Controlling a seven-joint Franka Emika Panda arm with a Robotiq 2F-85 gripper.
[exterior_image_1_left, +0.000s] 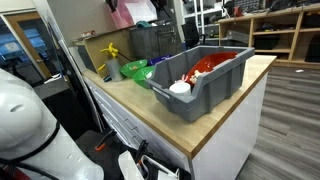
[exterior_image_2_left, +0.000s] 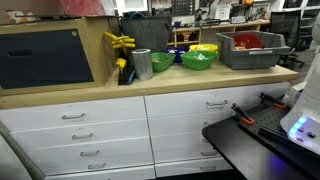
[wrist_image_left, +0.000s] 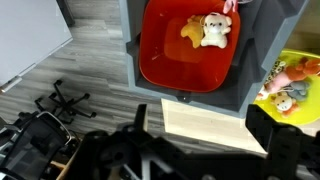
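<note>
While above the grey bin (wrist_image_left: 248, 60), hand (wrist_image_left: 203, 122) face-down.

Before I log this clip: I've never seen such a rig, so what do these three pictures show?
A robot arm with a gripper stands at a wooden counter. Two pictures come from cameras standing in the room; the third looks down from the arm's wrist. On the counter stand a grey bin, green bowls and a metal cup. The wrist view shows a red dish in the bin with two small plush toys. The gripper's dark fingers stand apart, holding nothing.
</note>
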